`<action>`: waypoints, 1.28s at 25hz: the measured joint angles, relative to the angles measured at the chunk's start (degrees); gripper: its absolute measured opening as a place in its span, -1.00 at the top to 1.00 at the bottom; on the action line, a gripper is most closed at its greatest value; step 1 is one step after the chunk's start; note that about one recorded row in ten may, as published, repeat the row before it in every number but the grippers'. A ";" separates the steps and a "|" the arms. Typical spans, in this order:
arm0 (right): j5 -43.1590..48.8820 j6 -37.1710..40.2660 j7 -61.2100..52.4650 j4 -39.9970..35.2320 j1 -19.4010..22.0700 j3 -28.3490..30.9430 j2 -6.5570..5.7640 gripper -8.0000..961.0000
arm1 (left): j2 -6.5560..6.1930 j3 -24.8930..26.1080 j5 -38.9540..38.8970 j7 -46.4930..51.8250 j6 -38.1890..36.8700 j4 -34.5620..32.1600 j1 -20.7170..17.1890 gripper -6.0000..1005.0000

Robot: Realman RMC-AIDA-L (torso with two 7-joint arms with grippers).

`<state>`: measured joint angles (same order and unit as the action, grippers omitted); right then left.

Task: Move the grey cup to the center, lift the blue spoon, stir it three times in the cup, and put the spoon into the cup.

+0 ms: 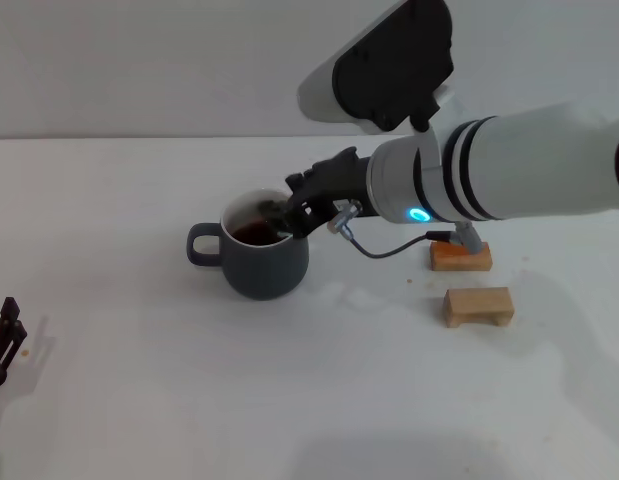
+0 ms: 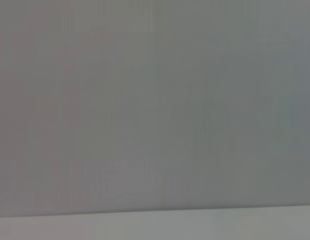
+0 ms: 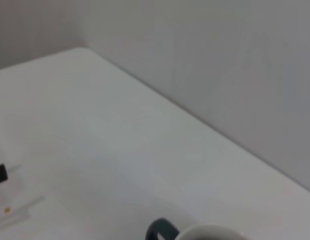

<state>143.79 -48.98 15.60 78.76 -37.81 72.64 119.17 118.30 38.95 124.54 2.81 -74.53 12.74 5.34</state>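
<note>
The grey cup (image 1: 261, 258) stands near the middle of the table with dark brown liquid inside and its handle pointing left. My right gripper (image 1: 286, 216) reaches in from the right and is partly open at the cup's right rim, one finger inside the mouth. The right wrist view shows the cup's rim (image 3: 211, 233) and handle (image 3: 160, 231) at the picture's edge. A slim grey-blue piece, apparently part of my right arm's hardware, shows by the orange wooden block (image 1: 460, 258), mostly hidden under my right arm. My left gripper (image 1: 5, 338) is parked at the table's left edge.
A second, paler wooden block (image 1: 479, 306) lies just in front of the orange one. A grey cable (image 1: 384, 248) loops from my right wrist down over the table between cup and blocks. The left wrist view shows only a bare wall.
</note>
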 joint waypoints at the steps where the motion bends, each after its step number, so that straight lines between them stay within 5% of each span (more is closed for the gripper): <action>1: 0.09 0.70 0.06 0.39 0.48 -0.01 -0.01 0.32 | 0.00 0.02 0.00 0.00 -0.04 -0.01 -0.03 -0.71; 7: 5.06 13.14 1.61 5.27 8.23 -0.52 -0.16 0.12 | 0.00 0.73 0.00 0.00 -0.32 0.01 -0.39 -0.71; 8: 8.03 23.06 3.49 6.84 13.34 -1.48 -0.19 0.09 | 0.00 1.00 0.00 0.00 -0.37 0.00 -0.43 -0.71; 9: 8.03 23.06 3.49 6.84 13.34 -1.48 -0.19 0.08 | 0.00 1.00 0.00 0.00 -0.37 0.00 -0.43 -0.71; 12: 10.91 43.71 8.33 6.56 22.19 -4.98 -0.22 0.04 | 0.00 1.38 0.00 0.00 -0.40 -0.02 -0.43 -0.71; 13: 12.20 57.92 10.91 4.85 27.66 -7.47 -0.22 0.03 | 0.00 1.49 0.00 0.00 -0.41 -0.06 -0.43 -0.71; 14: 12.20 57.92 10.91 4.85 27.66 -7.47 -0.22 0.02 | 0.00 1.51 -0.01 0.00 -0.41 -0.08 -0.43 -0.71; 15: 13.48 67.90 11.47 2.95 31.77 -8.96 -0.25 0.01 | 0.00 1.52 0.00 0.00 -0.42 -0.08 -0.42 -0.71; 17: 14.11 72.08 11.47 1.70 33.44 -9.46 -0.25 -0.01 | 0.00 1.66 0.00 0.00 -0.51 -0.09 -0.39 -0.71; 18: 14.83 80.95 11.48 -2.15 36.39 -10.63 -0.26 -0.02 | 0.00 2.02 0.00 -0.03 -0.57 -0.10 -0.32 -0.71; 19: 14.83 80.95 11.48 -2.15 36.39 -10.63 -0.26 -0.03 | 0.00 2.02 0.00 -0.03 -0.57 -0.10 -0.32 -0.71; 25: 10.31 111.06 11.01 -21.61 40.89 -15.35 0.01 -0.09 | 0.00 2.65 0.00 -0.03 -1.93 0.06 -0.28 -0.71; 32: -1.23 121.78 6.85 -34.92 41.27 -20.96 -0.18 -0.17 | -0.01 2.89 0.00 0.00 -4.24 -0.02 -0.42 -0.71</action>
<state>142.56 72.81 22.45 43.84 3.46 51.68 119.00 118.29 41.84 124.54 2.82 -78.77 12.72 4.92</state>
